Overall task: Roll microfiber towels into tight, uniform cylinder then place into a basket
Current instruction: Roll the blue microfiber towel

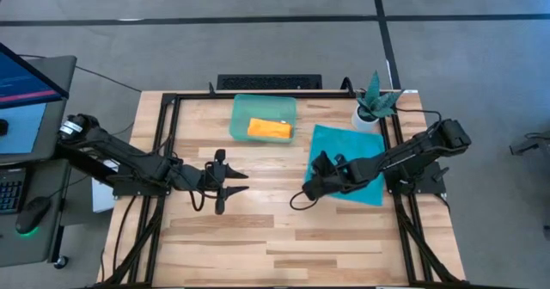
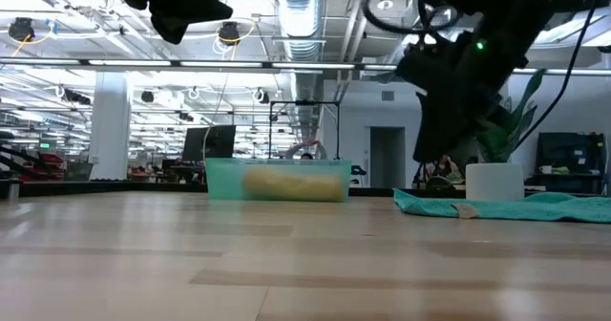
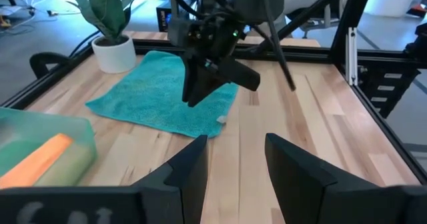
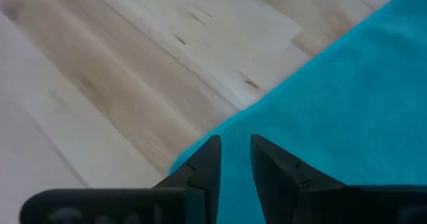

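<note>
Orange roll already in basket. Teal towel flat for rolling. Right gripper over its corner, fingers slightly apart, empty. Left gripper clear, fingers apart.

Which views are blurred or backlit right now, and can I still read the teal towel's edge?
Low view: arms backlit to silhouettes, basket soft. Right wrist view: soft overall, but the teal towel edge reads clearly against the wood. High view: evenly lit, towel flat. Left wrist view: own fingers sharp.
</note>
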